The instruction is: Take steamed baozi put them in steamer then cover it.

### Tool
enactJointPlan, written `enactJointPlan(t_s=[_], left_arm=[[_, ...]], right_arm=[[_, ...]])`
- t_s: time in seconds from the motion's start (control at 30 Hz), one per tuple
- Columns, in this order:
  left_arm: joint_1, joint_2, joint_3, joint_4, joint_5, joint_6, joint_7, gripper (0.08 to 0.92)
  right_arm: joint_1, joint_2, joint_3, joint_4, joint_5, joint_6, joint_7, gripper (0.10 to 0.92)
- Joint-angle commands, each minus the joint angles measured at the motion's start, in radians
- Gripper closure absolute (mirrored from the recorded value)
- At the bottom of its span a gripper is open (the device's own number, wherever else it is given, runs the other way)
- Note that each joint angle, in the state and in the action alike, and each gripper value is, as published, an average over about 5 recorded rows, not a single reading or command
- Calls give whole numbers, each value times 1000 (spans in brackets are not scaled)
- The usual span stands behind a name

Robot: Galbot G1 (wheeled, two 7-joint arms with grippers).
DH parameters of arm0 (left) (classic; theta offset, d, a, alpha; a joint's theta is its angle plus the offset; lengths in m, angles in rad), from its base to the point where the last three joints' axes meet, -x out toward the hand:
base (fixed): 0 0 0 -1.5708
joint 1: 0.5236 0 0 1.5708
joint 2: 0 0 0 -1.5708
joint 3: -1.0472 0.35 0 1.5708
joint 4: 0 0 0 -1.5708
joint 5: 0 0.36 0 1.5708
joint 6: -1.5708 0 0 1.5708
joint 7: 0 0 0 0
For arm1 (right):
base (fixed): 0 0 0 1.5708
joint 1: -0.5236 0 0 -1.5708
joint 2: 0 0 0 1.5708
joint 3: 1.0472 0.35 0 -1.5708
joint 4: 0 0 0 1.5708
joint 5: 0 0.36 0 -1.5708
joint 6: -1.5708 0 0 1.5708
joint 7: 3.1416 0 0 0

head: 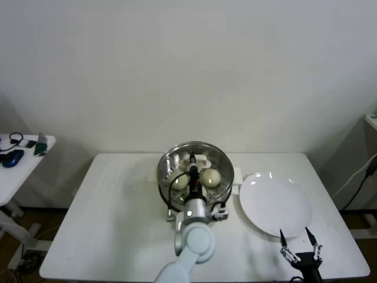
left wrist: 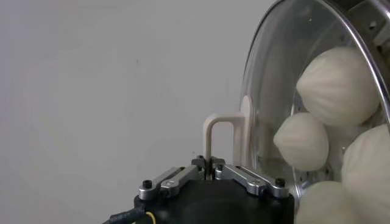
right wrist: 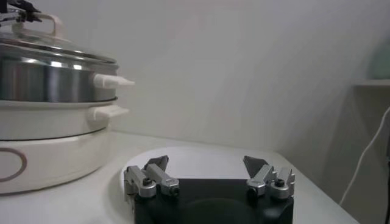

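So the round clear glass lid with the metal rim (head: pixel 191 168) is sitting on the shiny stainless-steel steamer pot (head: pixel 171 191) mid-table, with the cream-white round buns (left wrist: pixel 338 85) visible under the glass. The left hand (left wrist: pixel 210 163) is pinched tight on the lid's cream rectangular handle (left wrist: pixel 220 131), right on top of it, so I'd guess all that's left is letting go and lifting straight up. The right hand (right wrist: pixel 207 170) waits spread wide at the near right, by the flat white plate (head: pixel 277 206).
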Motion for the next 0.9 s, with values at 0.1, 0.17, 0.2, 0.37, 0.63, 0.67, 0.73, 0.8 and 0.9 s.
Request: enactJointPlan(t_s=[0.1, 0.17, 0.2, 0.37, 0.63, 0.67, 0.73, 0.8, 0.9], left_arm=[[0, -49, 5, 32, -19, 0, -10, 858], [1, -49, 4, 37, -20, 0, -11, 858], [1, -49, 2, 38, -20, 0, -11, 858], [-2, -49, 0, 38, -38, 0, -12, 858], [-14, -49, 30, -20, -108, 24, 29, 829], [-16, -48, 36, -31, -118, 28, 38, 804], [-19, -40, 48, -56, -140, 38, 58, 754], [-20, -24, 60, -84, -166, 48, 73, 694], [-15, 7, 74, -134, -208, 61, 90, 607]], right_arm=[[-3, 3, 0, -2, -1, 4, -3, 203], [-2, 4, -1, -3, -1, 5, -4, 203], [-1, 4, -1, -3, -1, 6, -4, 203], [4, 7, -1, -4, -2, 7, -5, 203], [6, 10, -4, 1, -2, -8, -4, 203], [6, 9, -4, 1, -1, -11, -3, 203], [7, 9, -5, 3, 0, -18, -2, 203], [7, 9, -5, 5, 4, -27, 2, 203], [9, 7, -4, 7, 11, -43, 8, 203]])
